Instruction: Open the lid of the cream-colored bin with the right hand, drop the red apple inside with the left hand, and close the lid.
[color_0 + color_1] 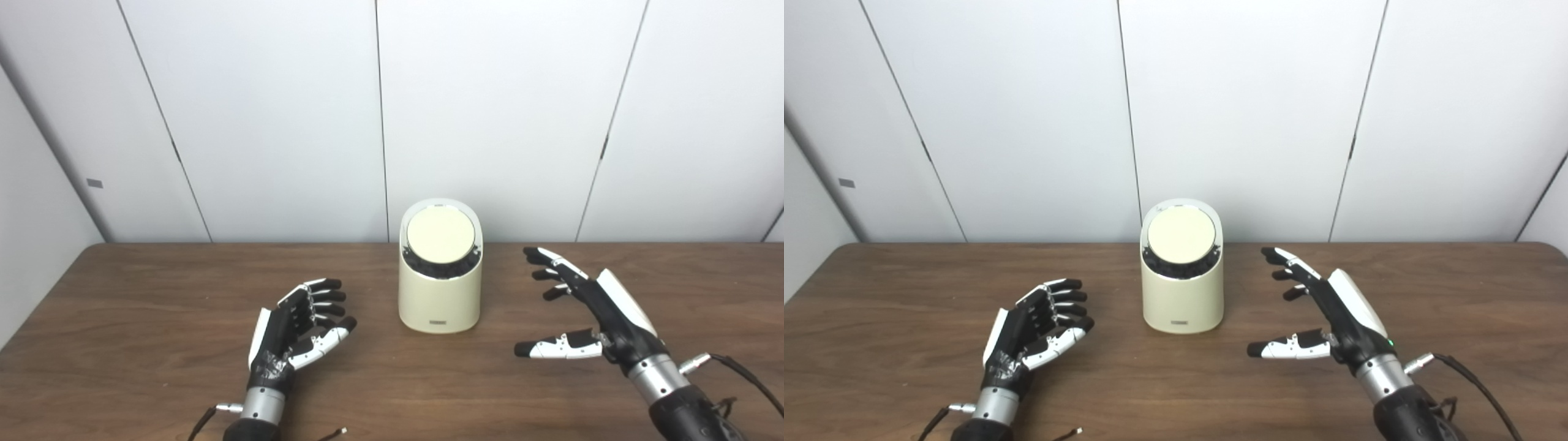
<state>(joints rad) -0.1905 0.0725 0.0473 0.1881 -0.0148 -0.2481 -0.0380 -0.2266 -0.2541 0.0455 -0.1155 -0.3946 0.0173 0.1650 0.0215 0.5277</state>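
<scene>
In the left eye view, the left hand (293, 334) hovered palm-sideways near the counter's front edge, fingers loosely curled and apart, holding nothing. The right hand (588, 309) was spread wide, thumb stretched toward the cream-colored bin (440, 294), apart from it. The bin stood mid-counter toward the back edge, its lid (440, 235) down.

In the right eye view, the brown wooden counter (1458, 294) met white wall panels (1243, 110). No apple showed.

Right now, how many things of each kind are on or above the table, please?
Bin: 1, lid closed
Hands: 2, left hand and right hand, both empty
Apple: 0 in view
Total: 3
</scene>
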